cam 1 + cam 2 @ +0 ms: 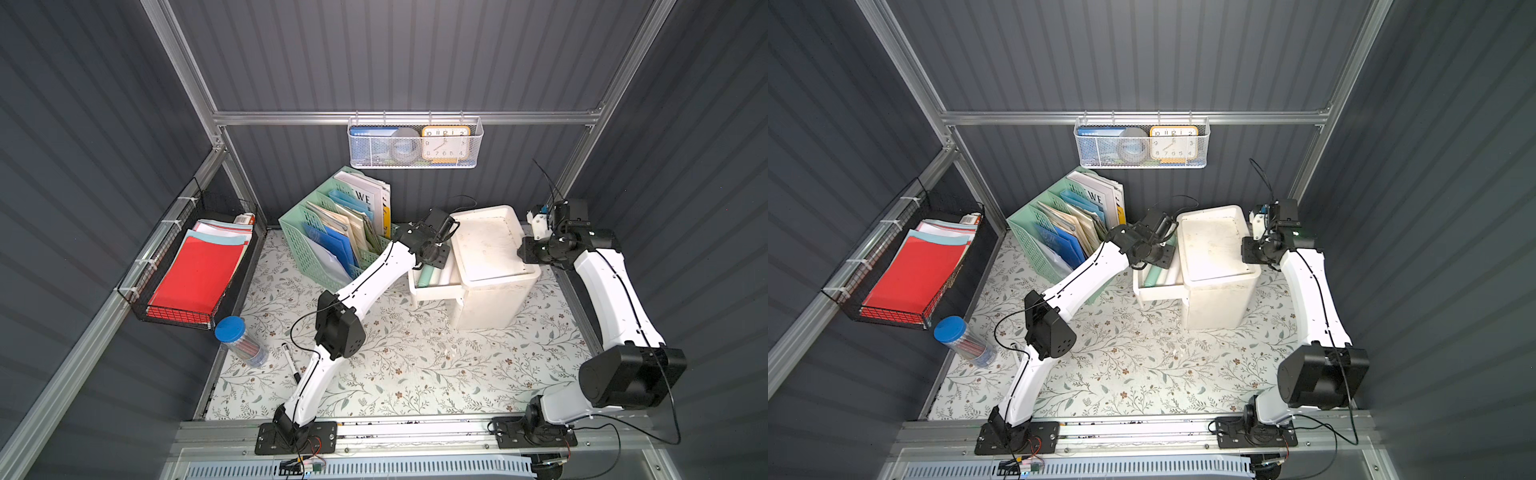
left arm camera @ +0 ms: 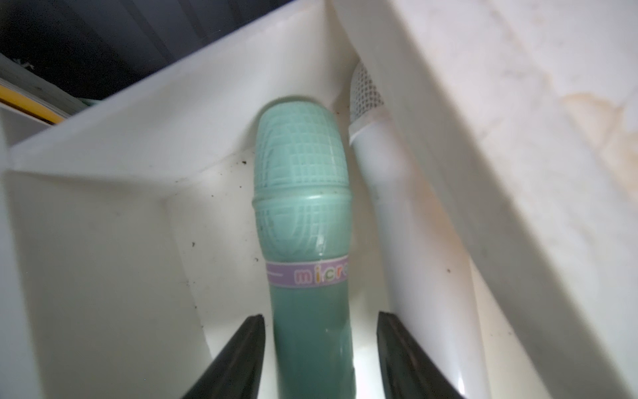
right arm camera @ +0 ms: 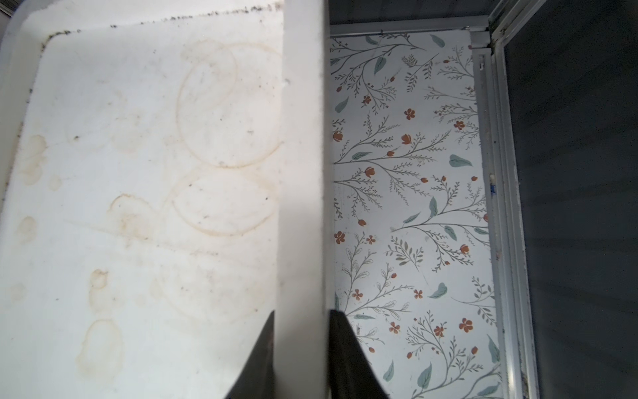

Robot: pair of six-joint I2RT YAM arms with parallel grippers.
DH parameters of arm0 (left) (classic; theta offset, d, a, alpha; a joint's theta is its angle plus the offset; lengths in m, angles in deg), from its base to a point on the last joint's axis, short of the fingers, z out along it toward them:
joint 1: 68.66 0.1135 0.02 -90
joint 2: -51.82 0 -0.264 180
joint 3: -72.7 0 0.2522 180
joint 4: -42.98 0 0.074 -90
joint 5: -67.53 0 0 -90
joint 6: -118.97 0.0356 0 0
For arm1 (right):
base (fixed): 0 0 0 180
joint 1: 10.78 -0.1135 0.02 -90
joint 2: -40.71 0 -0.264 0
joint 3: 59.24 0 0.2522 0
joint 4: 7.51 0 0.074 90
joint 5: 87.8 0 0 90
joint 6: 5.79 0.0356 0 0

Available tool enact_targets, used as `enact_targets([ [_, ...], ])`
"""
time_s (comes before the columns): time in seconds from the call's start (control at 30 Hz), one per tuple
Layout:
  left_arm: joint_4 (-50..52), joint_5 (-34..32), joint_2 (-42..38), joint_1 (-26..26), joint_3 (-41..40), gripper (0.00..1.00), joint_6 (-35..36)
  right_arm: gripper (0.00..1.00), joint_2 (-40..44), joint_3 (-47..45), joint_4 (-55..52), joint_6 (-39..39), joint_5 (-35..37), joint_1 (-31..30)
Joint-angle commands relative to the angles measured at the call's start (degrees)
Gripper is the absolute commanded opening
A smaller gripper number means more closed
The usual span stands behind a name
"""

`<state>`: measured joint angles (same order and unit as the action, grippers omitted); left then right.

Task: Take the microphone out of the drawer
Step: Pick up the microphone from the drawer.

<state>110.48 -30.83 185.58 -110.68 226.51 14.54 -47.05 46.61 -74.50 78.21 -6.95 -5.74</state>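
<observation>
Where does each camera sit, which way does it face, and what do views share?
Top views: high over the arm bases, looking down at the table; left arm, right arm, cabinet, open drawer show.
Left wrist: on the left arm, looking into the drawer; open left gripper straddles the green microphone, white microphone beside.
Right wrist: on the right arm, looking across the cabinet top; right gripper shut on its rim.
Shared: green microphone, in left wrist and both top views.

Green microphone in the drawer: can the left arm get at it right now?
Probably yes. The drawer is pulled out, and the left gripper is open, straddling the green microphone; the white microphone beside it lies outside the jaws.
</observation>
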Motion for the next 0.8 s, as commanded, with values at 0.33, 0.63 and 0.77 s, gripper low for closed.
enact_targets([
  [0.33, 5.1, 5.1, 3.0, -0.2, -1.0, 0.33, -0.2, 0.06, -1.0, -2.3, -7.7, 2.0, -8.8, -2.8],
  [0.63, -3.1, 3.1, -5.1, -0.2, -4.2, 0.26, -3.3, 0.06, -0.9, -2.4, -7.6, 1.7, -7.8, -2.8],
  [0.77, -5.1, 2.6, -6.9, -0.1, -4.5, 0.26, -5.2, 0.06, -0.9, -2.4, -7.6, 1.8, -7.3, -2.8],
])
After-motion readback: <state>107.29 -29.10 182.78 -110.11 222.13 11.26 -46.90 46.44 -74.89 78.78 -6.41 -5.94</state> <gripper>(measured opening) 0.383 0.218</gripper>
